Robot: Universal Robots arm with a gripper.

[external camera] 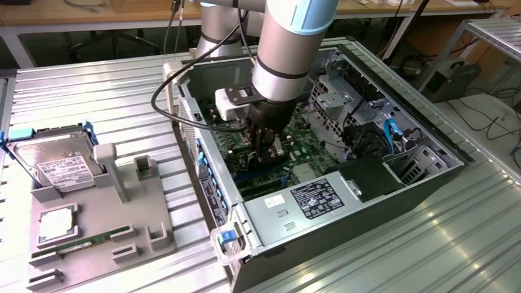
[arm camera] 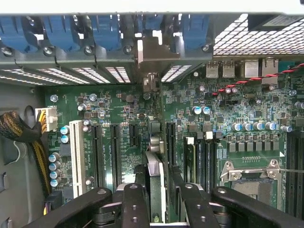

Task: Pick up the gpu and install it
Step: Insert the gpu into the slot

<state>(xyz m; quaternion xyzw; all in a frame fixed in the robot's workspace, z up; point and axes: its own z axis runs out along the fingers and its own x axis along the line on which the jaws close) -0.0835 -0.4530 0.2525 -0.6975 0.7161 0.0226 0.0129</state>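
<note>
gpu point(arm camera: 156, 178) is seen edge-on, stood upright on the motherboard point(arm camera: 237, 109) among the expansion slots, inside the open PC case point(external camera: 342, 241). Gripper point(arm camera: 161, 202) is lowered over it, fingers point(arm camera: 135, 199) parted either side. The card is clamped between them.

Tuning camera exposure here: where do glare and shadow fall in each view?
Exterior view: light glares off the metal table at the exterior view's right, while the inside of the computer case under the arm lies in shade. Wrist view: the vent grille is washed out white; the circuit board is evenly lit.
</note>
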